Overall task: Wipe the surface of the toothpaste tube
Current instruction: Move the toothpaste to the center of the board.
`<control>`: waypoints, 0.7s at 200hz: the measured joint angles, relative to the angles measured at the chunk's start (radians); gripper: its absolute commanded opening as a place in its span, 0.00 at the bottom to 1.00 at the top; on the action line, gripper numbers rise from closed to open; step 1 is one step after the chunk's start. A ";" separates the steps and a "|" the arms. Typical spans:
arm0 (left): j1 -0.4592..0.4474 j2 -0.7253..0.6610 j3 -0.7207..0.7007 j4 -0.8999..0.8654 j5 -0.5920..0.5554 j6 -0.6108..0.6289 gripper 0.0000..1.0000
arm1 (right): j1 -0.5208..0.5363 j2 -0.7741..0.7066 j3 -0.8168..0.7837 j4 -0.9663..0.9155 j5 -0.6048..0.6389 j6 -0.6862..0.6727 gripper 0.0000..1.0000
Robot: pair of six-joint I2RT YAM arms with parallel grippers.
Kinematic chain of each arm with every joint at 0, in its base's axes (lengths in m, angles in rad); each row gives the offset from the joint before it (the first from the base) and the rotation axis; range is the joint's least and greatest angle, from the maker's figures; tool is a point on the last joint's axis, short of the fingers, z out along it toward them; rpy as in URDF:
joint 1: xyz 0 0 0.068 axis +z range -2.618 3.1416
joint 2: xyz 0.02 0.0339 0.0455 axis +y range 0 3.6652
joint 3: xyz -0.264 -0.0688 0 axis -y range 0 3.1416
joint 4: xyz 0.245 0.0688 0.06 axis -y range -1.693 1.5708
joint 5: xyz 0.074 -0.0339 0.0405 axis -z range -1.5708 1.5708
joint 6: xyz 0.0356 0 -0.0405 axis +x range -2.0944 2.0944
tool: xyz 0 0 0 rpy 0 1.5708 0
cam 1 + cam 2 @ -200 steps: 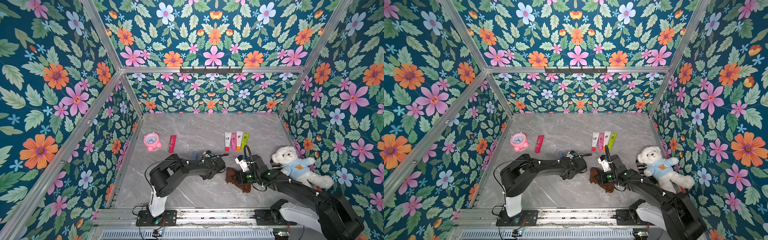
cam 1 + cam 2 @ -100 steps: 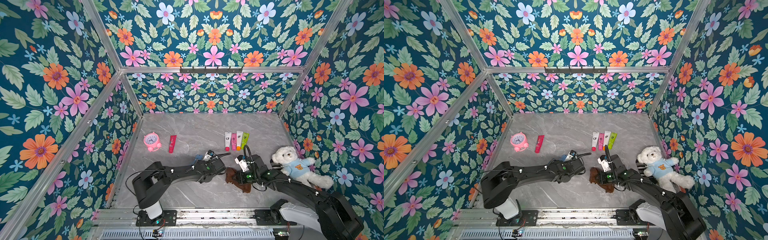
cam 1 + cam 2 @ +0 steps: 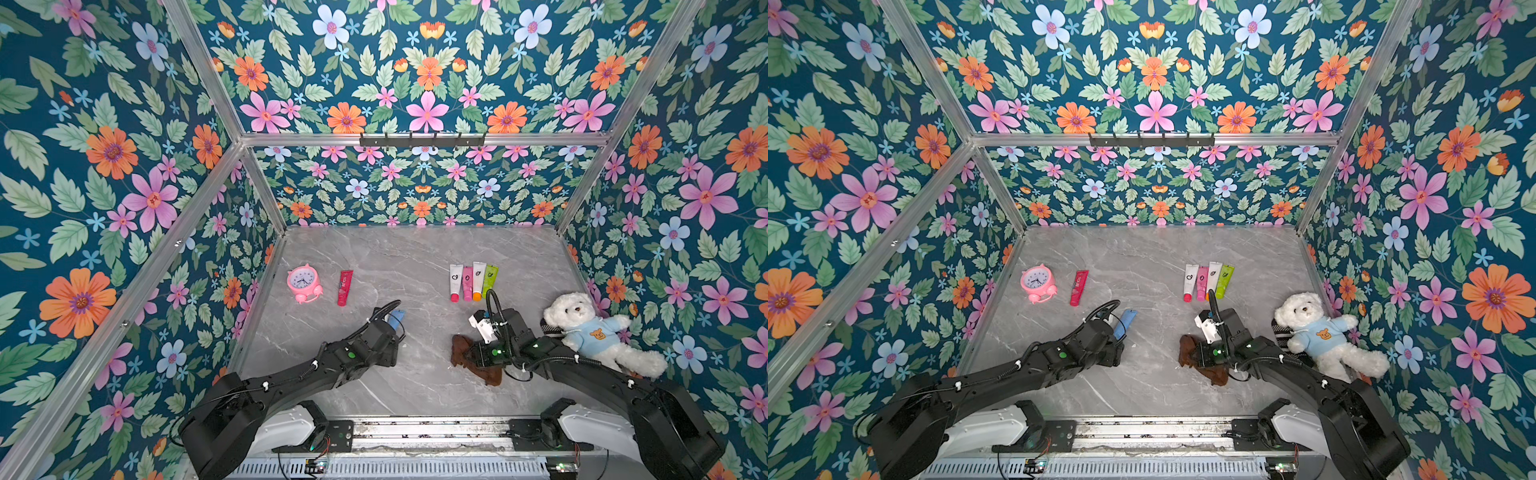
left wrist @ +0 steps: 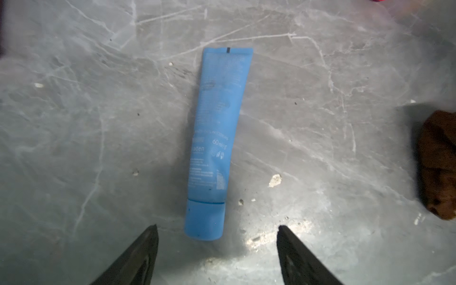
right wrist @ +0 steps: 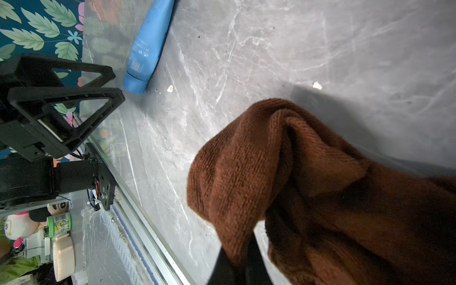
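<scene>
The blue toothpaste tube (image 4: 217,138) lies flat on the grey marble table, seen in both top views (image 3: 397,318) (image 3: 1126,322) and in the right wrist view (image 5: 148,47). My left gripper (image 4: 217,226) is open just in front of the tube's cap, its fingertips (image 4: 150,237) wide apart on either side and touching nothing. The right wrist view also shows this left gripper (image 5: 118,85) beside the cap. My right gripper (image 5: 237,259) is shut on a brown cloth (image 5: 296,172), which hangs bunched low over the table (image 3: 459,349) to the tube's right.
A pink alarm clock (image 3: 303,282) and a red tube (image 3: 345,286) sit at the back left. A row of several small tubes (image 3: 473,280) lies behind the right arm. A white teddy bear (image 3: 590,328) lies against the right wall.
My left gripper opened and let go of the blue tube, which now lies on the table. The left arm rose a little and drew back to the left. The right arm stayed still.
</scene>
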 measured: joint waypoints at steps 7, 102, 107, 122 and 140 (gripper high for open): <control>0.008 0.008 -0.006 0.014 0.015 0.000 0.73 | 0.000 0.000 0.000 0.000 0.000 0.000 0.00; 0.085 0.140 -0.027 0.145 0.062 0.019 0.38 | 0.000 -0.005 0.000 -0.001 0.000 0.000 0.00; 0.085 0.142 -0.027 0.150 0.064 0.019 0.35 | 0.000 -0.007 0.000 -0.001 0.000 0.000 0.00; 0.085 0.145 -0.025 0.157 0.077 0.032 0.25 | 0.000 -0.019 0.000 -0.001 0.000 0.000 0.00; 0.083 0.145 -0.018 0.154 0.106 0.047 0.17 | 0.000 -0.043 0.000 -0.005 -0.002 0.000 0.00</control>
